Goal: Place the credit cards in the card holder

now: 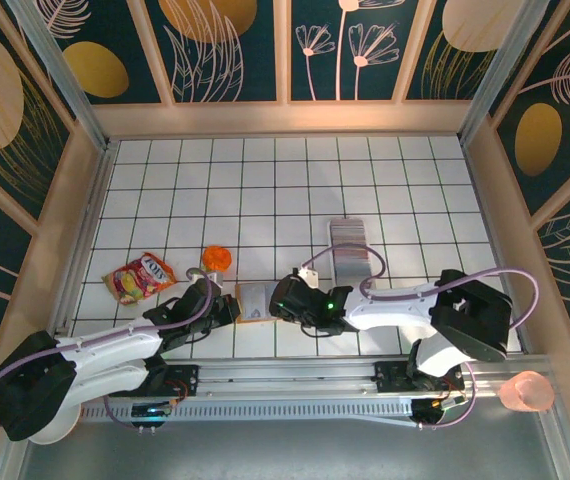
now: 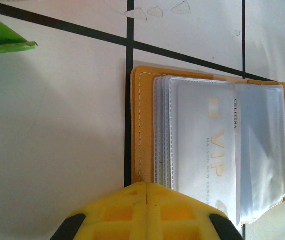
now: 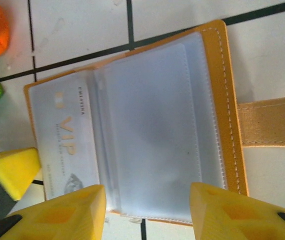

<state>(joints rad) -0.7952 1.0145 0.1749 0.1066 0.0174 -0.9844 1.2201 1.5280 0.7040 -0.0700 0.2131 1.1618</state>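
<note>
The near edge of the card holder [image 2: 142, 130] runs under the left fingers [image 2: 147, 200], so what they touch there is hidden. They sit pressed together with a thin seam between them, at the holder's stitched tan cover. From overhead, both wrists crowd over the holder and cover most of it. A green scrap [image 2: 0, 35] far beyond the left fingers is cut off by the frame edge and is hard to identify.

Both arms stretch low from the near edge and meet at the holder, one from each side. The right fingers [image 1: 273, 297] stand apart, gripping nothing. The open holder lies flat on the bench [image 1: 265, 190] between and just beyond their tips.

The holder has clear sleeves inside. A pale VIP card [image 3: 65, 145] sits in the sleeve toward the left fingers. The clasp strap [image 3: 270, 122] lies flat to the outer side of the right fingers. More credit cards [image 1: 348, 234], seen edge-on, stand well beyond the right fingers.
</note>
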